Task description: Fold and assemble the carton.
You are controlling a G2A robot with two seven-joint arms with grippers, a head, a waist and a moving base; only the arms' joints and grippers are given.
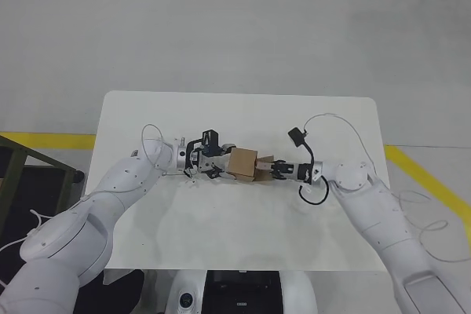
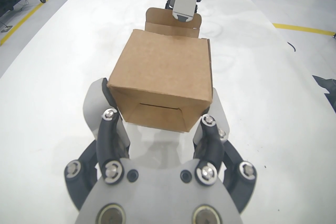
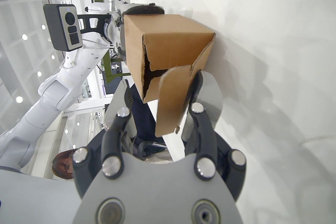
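A small brown carton [image 1: 242, 163] sits mid-table between the two arms. In the left wrist view my left gripper [image 2: 160, 93] is shut on the carton [image 2: 165, 70], one finger on each side wall; the end facing it is tucked closed. The far end has a loose flap [image 2: 172, 21] standing out. In the right wrist view this flap [image 3: 173, 99] lies between the fingers of my right gripper [image 3: 162, 83], which is open; the flap rests against one finger [image 3: 203, 93]. The carton's end [image 3: 157, 70] behind the flap gapes, with inner flaps partly folded in.
The white table [image 1: 220, 228] has free room in front of and behind the carton. A black cable loop [image 1: 312, 196] hangs by the right wrist. The table's edges are well away from the carton.
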